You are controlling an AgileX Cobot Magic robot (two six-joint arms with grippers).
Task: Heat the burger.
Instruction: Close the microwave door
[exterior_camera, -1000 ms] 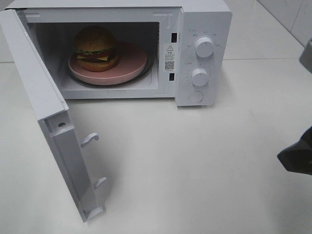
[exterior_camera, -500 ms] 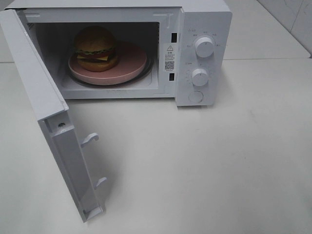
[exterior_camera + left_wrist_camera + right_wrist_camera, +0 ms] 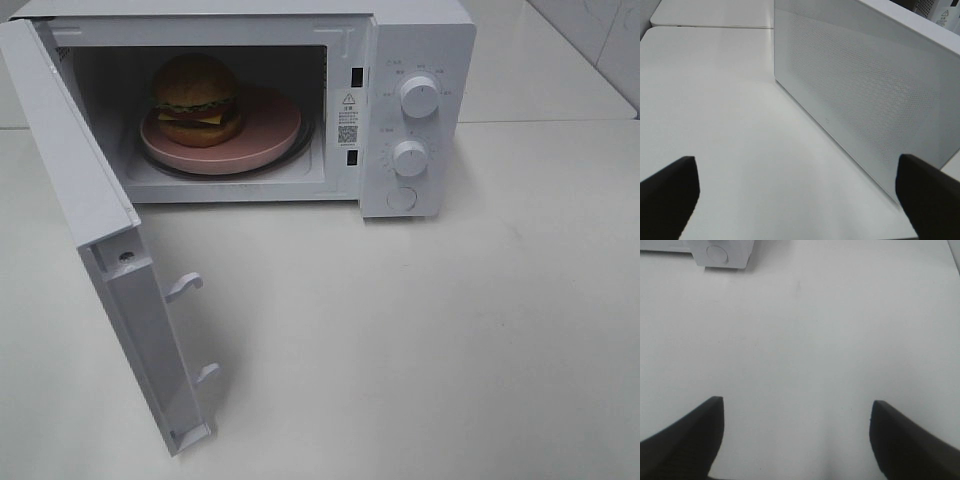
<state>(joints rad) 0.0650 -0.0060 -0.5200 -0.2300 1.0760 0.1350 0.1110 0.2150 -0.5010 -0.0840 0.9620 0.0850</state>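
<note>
Fingers of our left gripper (image 3: 797, 195) stand wide apart with nothing between them, above the white table (image 3: 715, 100) and near the open door (image 3: 865, 100). Our right gripper (image 3: 797, 435) is likewise spread and empty (only tabletop shows beneath it). Farther off, the burger (image 3: 195, 98) sits on the pink plate (image 3: 272, 135) inside the microwave (image 3: 415, 50), left of the plate's centre.

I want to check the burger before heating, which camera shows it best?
Exterior high: the burger sits on the pink plate inside the open microwave. Neither wrist view shows it; the left sees the door, the right mostly table.
</note>
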